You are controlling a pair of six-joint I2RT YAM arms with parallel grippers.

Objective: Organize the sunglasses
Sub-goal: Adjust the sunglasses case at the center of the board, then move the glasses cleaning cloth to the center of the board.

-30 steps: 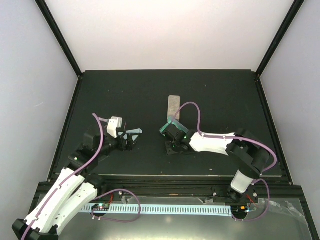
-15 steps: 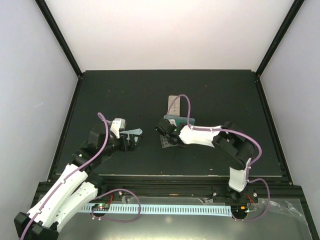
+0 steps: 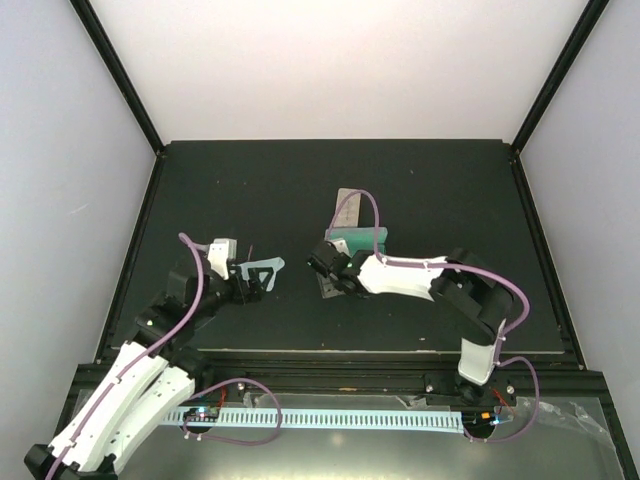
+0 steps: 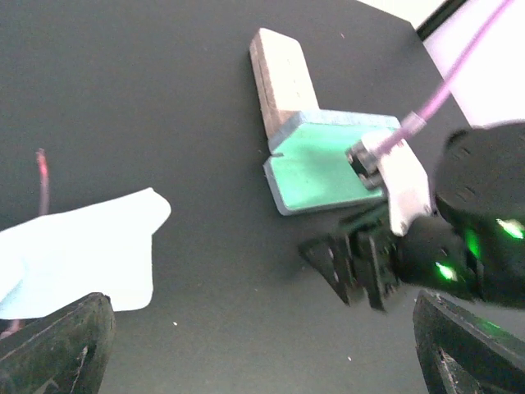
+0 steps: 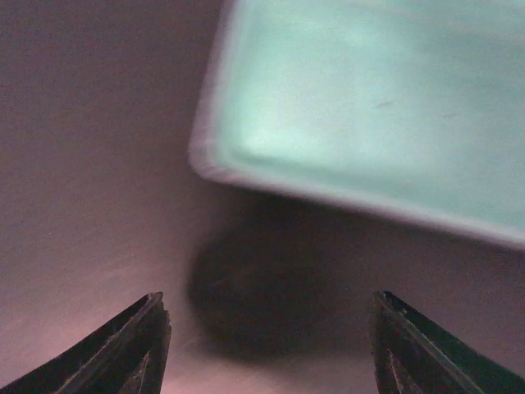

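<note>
Of the reddish-pink sunglasses I see only a thin red wire arm (image 4: 41, 176) rising behind the light blue cloth (image 4: 78, 254). The black sunglasses are out of view. My left gripper (image 3: 254, 287) is open and empty, well above the mat next to the cloth (image 3: 266, 267); its fingers (image 4: 57, 349) frame the bottom of the left wrist view. My right gripper (image 3: 323, 268) is open and empty just left of the teal-faced case (image 3: 357, 241). In the right wrist view that case (image 5: 369, 98) lies just beyond the gripper (image 5: 271, 349).
A beige-grey oblong case (image 3: 346, 208) lies lengthwise just behind the teal-faced case (image 4: 324, 160), and also shows in the left wrist view (image 4: 279, 78). The black mat (image 3: 440, 190) is bounded by a raised frame and side walls. The right arm stretches across the mat's middle.
My right arm has swung left and forward, and its gripper now sits at the teal-faced case's left end. The case shows more fully in front of the beige one. My left gripper shifted slightly.
</note>
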